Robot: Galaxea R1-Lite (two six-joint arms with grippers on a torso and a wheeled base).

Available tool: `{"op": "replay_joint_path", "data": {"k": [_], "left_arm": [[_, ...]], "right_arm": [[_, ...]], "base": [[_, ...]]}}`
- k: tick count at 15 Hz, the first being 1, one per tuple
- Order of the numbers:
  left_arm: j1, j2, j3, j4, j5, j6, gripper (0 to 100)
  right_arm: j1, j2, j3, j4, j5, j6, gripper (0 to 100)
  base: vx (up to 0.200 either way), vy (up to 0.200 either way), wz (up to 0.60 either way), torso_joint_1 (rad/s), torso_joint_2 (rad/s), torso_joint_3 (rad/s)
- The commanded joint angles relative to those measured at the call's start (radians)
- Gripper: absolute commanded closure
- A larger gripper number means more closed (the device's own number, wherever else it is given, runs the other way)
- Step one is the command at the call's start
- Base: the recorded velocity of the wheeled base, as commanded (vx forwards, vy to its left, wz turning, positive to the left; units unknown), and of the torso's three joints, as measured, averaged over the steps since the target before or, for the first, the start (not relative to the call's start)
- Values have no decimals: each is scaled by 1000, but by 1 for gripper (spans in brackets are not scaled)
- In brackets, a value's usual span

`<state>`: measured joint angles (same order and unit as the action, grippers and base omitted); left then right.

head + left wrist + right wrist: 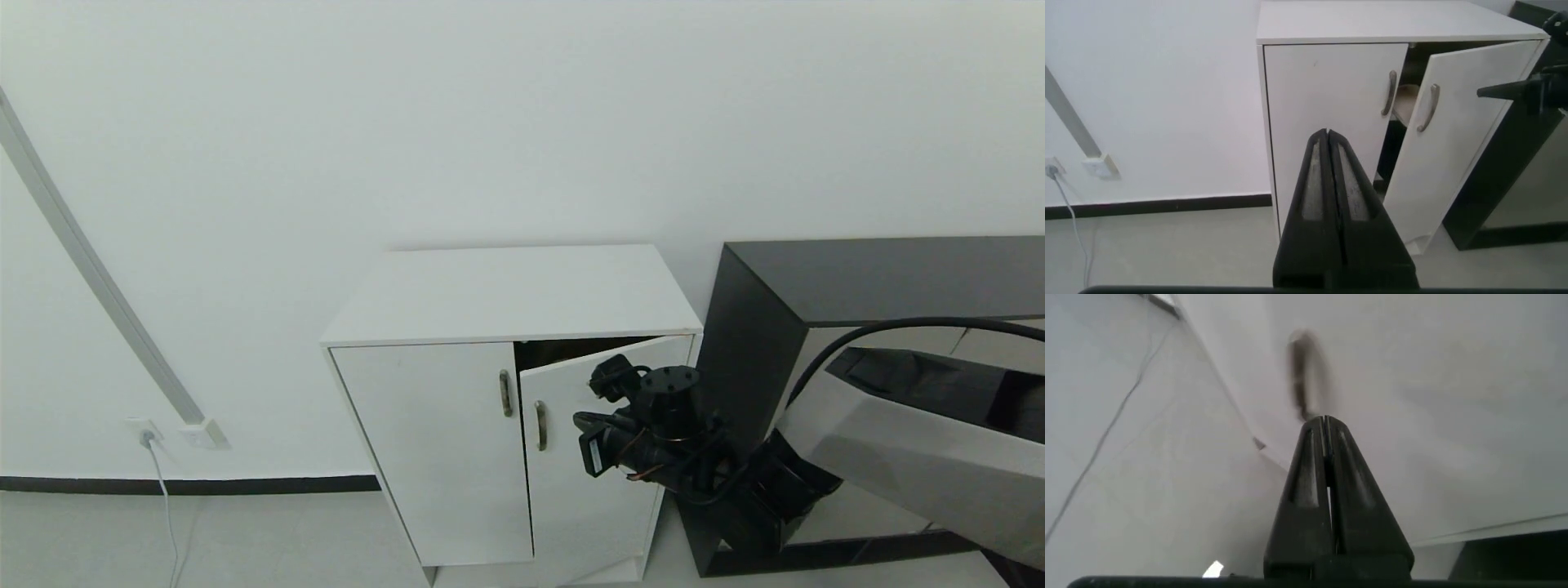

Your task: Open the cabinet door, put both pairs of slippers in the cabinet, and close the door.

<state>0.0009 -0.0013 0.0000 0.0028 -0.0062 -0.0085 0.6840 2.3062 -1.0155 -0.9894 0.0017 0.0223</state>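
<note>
While the right door point(588, 506) of the white cabinet point(506, 294) hangs ajar, the right claw point(583, 421), fingers pressed together, sits just beside its handle point(540, 425); the left claw point(1327, 135), likewise closed, hangs well apart. A pale shape point(1407, 91) inside may be a slipper. The door is not yet shut, and a dark stand point(882, 278) crowds its swing

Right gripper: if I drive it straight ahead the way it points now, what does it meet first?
Most likely the front face of the partly open right door, just beside its handle. The right gripper, shut, points straight at that panel; the gap to it is hard to judge.
</note>
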Motion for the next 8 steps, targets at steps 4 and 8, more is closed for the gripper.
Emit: {"op": "replay_joint_path", "data": {"k": [4, 8], "left_arm": [[1, 1, 0, 0, 0, -1, 100], [1, 1, 0, 0, 2, -2, 100]], "right_arm": [[-27, 62, -84, 1, 1, -1, 100], [-54, 98, -143, 28, 1, -1, 100]], "base": [[0, 0, 0, 0, 0, 0], [0, 0, 0, 0, 0, 0]]}}
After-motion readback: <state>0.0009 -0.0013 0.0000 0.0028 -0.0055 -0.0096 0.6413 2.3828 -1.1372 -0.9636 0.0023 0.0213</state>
